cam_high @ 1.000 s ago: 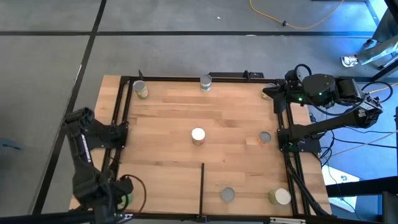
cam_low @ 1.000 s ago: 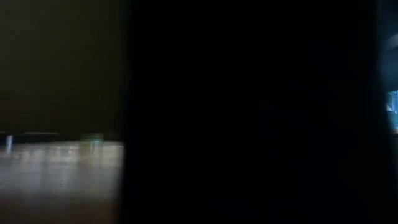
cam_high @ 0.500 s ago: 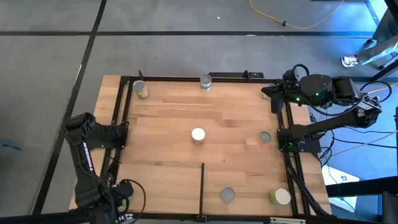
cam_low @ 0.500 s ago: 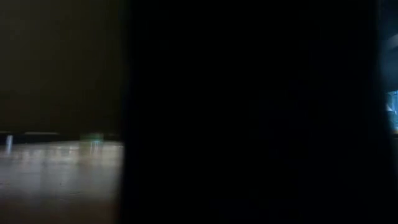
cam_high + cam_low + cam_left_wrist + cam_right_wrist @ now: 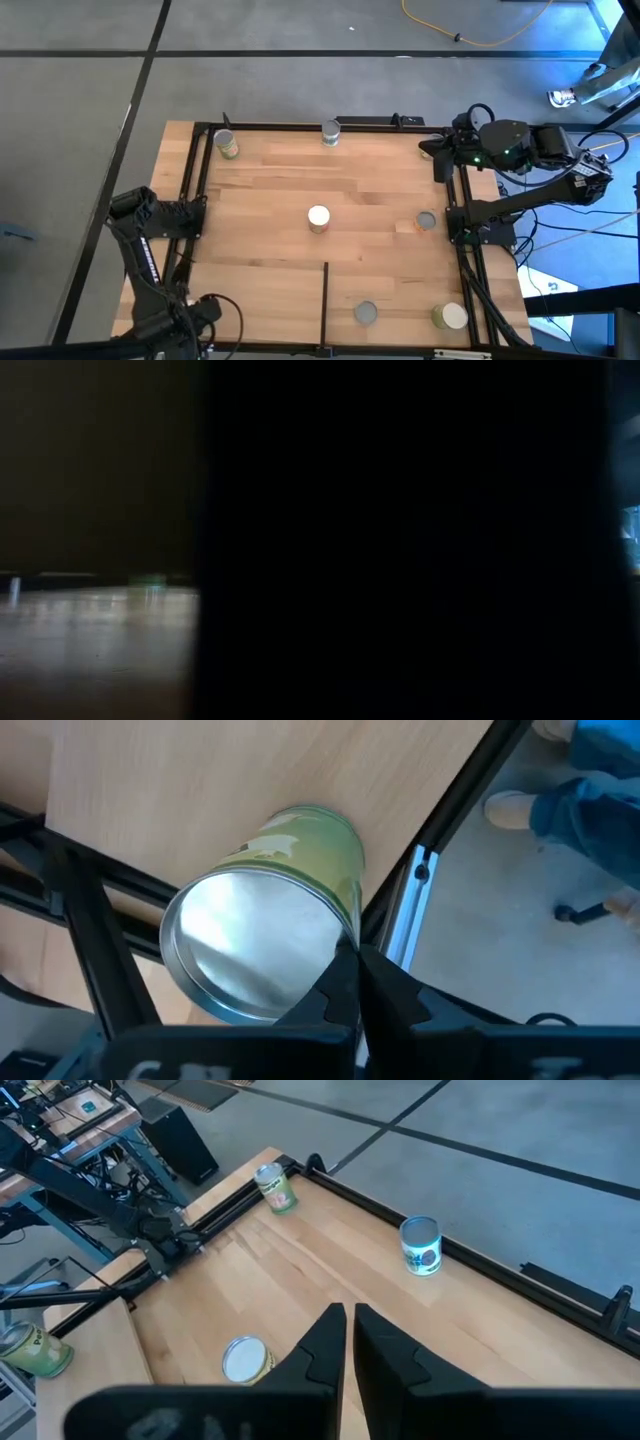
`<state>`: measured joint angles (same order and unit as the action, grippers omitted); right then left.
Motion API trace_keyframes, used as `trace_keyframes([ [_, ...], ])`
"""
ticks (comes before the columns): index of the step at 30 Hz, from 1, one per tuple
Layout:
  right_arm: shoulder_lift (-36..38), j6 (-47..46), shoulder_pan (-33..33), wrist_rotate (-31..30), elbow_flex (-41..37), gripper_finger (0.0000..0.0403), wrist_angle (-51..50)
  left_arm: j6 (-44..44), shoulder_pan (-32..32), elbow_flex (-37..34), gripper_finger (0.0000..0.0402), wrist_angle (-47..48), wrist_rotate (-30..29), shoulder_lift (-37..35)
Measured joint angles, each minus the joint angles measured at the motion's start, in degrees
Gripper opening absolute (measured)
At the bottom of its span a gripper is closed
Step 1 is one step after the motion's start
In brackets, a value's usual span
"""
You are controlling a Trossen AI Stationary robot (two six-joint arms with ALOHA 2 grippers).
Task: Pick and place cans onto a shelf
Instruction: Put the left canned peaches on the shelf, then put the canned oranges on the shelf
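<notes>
Left hand point(image 5: 345, 982) hovers shut above green can point(image 5: 270, 925) on its side near front-left corner of shelf point(image 5: 270, 200), likely for transfer. Right hand point(image 5: 348, 1342) nearly closed, empty, waiting at far-right rail.

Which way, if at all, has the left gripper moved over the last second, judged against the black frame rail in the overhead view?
Yes. The left gripper has slid along the black frame rail toward the picture's bottom edge.
</notes>
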<state>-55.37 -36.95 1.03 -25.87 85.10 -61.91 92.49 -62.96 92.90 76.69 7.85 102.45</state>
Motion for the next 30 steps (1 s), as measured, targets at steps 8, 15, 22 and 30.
trace_keyframes([
  [8,-0.1,0.0,0.0,0.0,0.0,0.0028,0.0,1.6,1.0,0.0,0.0025,-0.9,2.4,0.0],
  [15,-0.1,0.0,0.0,0.0,0.0,0.0028,0.0,1.6,2.2,0.0,0.0028,-1.0,4.6,0.0],
  [22,-0.1,0.0,0.0,0.0,0.0,0.0028,0.0,6.7,3.1,0.0,0.0028,-1.1,4.5,-3.7],
  [30,-0.1,-0.1,0.0,1.9,0.0,0.0028,1.3,15.6,3.1,0.0,0.0027,-0.3,-7.0,-13.1],
])
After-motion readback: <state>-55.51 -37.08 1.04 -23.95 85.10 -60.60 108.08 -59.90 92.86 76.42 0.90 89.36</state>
